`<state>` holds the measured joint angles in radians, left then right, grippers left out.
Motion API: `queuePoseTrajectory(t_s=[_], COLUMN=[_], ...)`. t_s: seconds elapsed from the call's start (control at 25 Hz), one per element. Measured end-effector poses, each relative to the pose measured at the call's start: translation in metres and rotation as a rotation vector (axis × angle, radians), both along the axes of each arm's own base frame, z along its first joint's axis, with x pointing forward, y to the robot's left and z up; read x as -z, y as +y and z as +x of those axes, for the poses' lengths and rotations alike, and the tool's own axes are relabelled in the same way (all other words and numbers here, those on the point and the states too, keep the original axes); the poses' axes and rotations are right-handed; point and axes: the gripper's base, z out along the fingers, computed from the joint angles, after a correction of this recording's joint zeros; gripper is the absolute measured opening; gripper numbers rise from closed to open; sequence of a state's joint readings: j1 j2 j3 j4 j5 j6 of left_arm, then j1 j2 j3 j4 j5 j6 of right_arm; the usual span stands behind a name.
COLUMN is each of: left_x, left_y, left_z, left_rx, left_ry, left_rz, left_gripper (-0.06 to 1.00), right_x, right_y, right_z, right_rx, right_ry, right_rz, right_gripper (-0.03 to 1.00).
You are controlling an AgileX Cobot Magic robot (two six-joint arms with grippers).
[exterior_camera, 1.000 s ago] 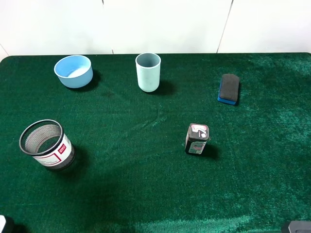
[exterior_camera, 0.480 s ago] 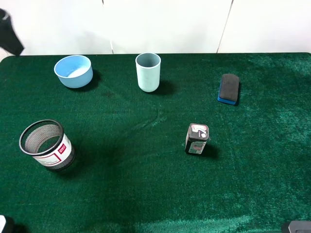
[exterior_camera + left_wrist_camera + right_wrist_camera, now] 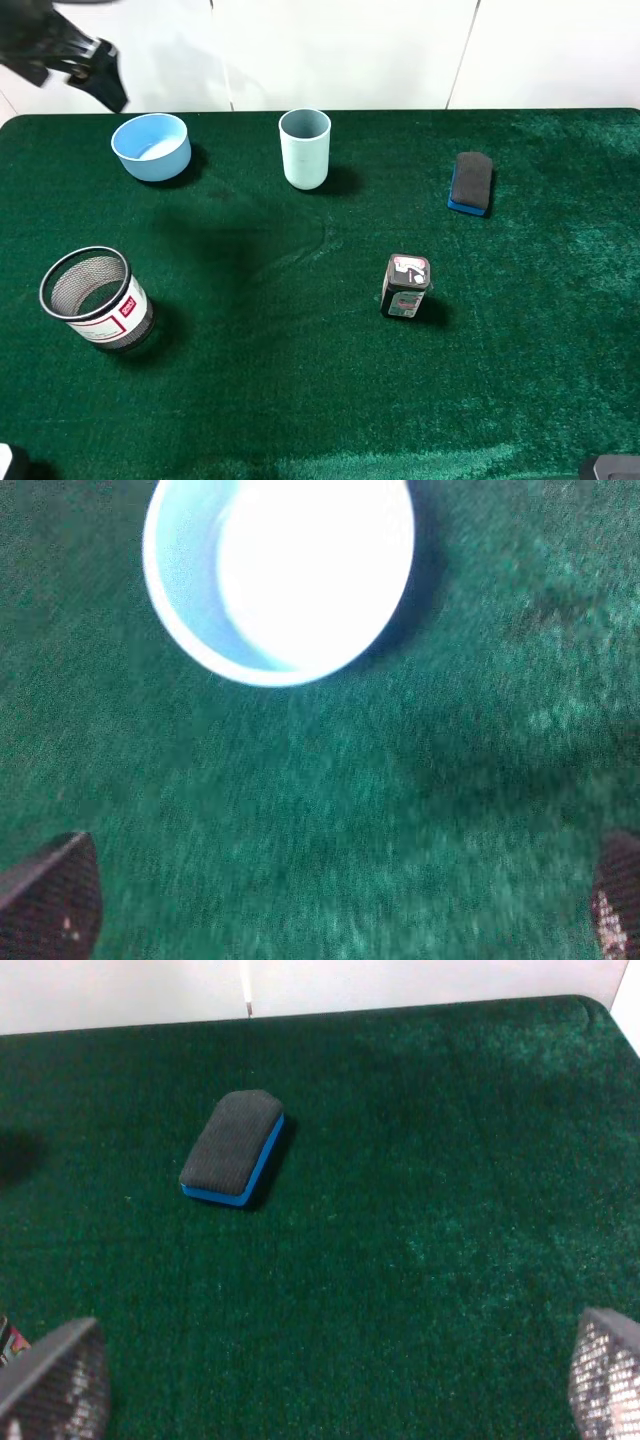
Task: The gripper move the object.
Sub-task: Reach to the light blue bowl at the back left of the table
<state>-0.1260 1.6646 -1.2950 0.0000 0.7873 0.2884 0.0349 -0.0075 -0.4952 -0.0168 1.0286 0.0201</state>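
Observation:
The light blue shallow bowl (image 3: pixel 151 146) with a whitish inside stands upright at the back left of the green table. My left gripper (image 3: pixel 98 82) is a blurred black shape in the air just left of and behind the bowl. In the left wrist view the bowl (image 3: pixel 280 575) lies ahead of the gripper (image 3: pixel 335 910), whose fingertips (image 3: pixel 50 900) stand wide apart with only cloth between them. It is open and empty. My right gripper (image 3: pixel 310 1380) is open and empty over the right side of the table.
A taller pale teal cup (image 3: pixel 305 148) stands right of the bowl. A black wire-mesh cup (image 3: pixel 95 298) stands at the front left. A small dark box (image 3: pixel 405 286) is near the middle. A black-and-blue eraser (image 3: pixel 471 182) (image 3: pixel 233 1146) lies at the back right.
My left arm has come into the exterior view at the top left and moved right toward the bowl. Its shadow now falls on the cloth near the middle. The objects have not moved.

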Motion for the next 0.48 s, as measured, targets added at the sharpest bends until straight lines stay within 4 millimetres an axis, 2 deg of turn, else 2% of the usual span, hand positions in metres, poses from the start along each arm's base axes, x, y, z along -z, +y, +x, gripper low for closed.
queuePoseTrajectory(t_s=[0.24,0.48], left_x=[0.037,0.066], left_y=[-0.008,-0.015], left_z=[0.034,0.056], left_rx=[0.067,0.113], left_ry=[0.037,0.021], left_rz=[-0.012,-0.001], left_gripper=[0.99,0.99], right_x=[0.000,0.000], right_y=[0.000,0.000], right_z=[0.000,0.000], right_rx=[0.000,0.000], right_ry=[0.000,0.000], right_rz=[0.000,0.000], right_gripper=[0.69,0.69])
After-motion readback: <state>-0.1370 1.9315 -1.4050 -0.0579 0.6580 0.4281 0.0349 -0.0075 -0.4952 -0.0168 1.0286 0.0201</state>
